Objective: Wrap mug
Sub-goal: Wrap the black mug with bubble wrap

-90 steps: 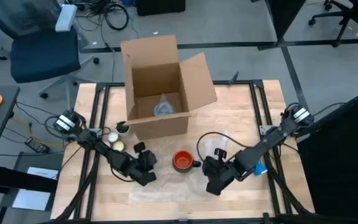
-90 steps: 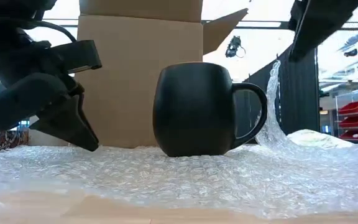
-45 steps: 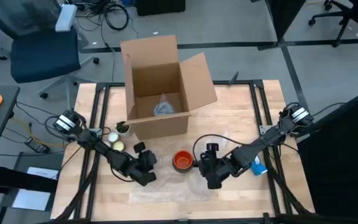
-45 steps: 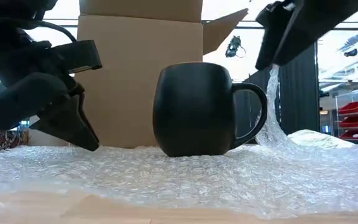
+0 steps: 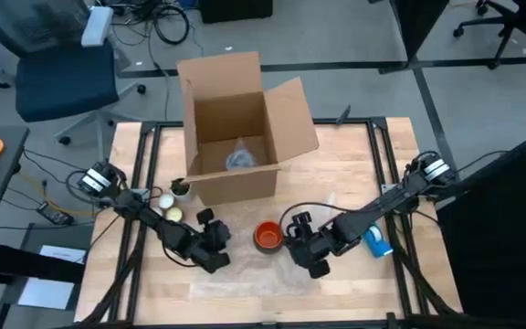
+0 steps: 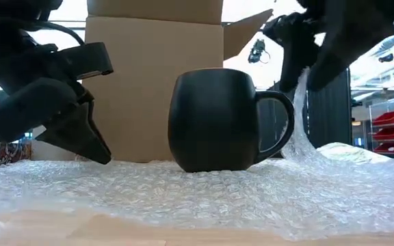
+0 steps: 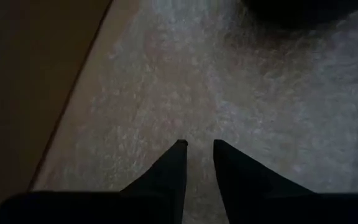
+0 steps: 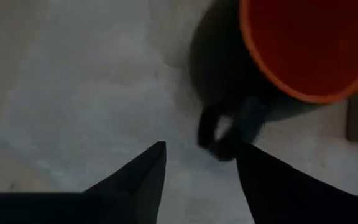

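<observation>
The mug [image 5: 268, 236], orange inside and dark outside, stands upright on a sheet of bubble wrap [image 6: 183, 198], its handle [image 6: 279, 126] toward the table's right. My left gripper [image 5: 212, 249] is just left of the mug, low over the wrap [image 7: 229, 81], with a narrow gap between its fingers. My right gripper [image 5: 298, 239] hovers open just right of the mug [image 8: 303, 43], above the handle [image 8: 229, 127]. Behind the handle a flap of wrap [image 6: 298, 130] rises steeply toward the right gripper [image 6: 299, 61]. My left gripper comes down slanting from the table's left, and a fingertip [image 6: 102, 160] reaches the wrap's surface well inside its edge [image 7: 73, 112]. The wrap lies flat there, with nothing lifted. My right gripper may touch the raised flap [image 6: 301, 82], but I cannot tell.
An open cardboard box [image 5: 236, 137] with something pale inside stands at the far middle, right behind the mug. Small pale balls [image 5: 170, 206] lie at its left. A blue object [image 5: 377, 242] lies near the right arm. Bare wood shows along the near edge.
My right gripper has gone toward the table's left, from well right of the mug to just above its handle. The mug, the wrap's raised flap and my left gripper have stayed put.
</observation>
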### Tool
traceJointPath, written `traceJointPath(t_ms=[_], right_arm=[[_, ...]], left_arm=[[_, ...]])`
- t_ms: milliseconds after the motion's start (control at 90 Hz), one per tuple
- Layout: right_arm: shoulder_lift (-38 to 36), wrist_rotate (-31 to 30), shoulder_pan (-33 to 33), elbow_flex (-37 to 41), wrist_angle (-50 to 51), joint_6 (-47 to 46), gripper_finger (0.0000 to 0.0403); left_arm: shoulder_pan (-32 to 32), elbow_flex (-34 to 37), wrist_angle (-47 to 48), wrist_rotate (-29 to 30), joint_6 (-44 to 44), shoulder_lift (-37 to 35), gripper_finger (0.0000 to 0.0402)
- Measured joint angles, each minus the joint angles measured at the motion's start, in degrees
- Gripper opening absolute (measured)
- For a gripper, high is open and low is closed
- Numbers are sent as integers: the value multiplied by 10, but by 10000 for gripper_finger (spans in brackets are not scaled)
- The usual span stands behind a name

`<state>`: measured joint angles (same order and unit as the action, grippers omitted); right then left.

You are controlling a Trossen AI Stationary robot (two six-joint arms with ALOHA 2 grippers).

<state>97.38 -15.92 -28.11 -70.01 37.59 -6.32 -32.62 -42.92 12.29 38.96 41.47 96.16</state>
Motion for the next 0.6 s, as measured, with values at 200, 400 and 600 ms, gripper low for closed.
traceJointPath(t_ms=[200,400,600], right_arm=[[0,7,10,17,1,-55,61],[-2,5,5,-10,22,-76,6],[-2,-25,4,-69,52,-59,0]], left_arm=[[0,0,-8,0,-6,0,65],[0,0,-7,-1,-6,0,65],[0,0,-7,0,-7,0,65]])
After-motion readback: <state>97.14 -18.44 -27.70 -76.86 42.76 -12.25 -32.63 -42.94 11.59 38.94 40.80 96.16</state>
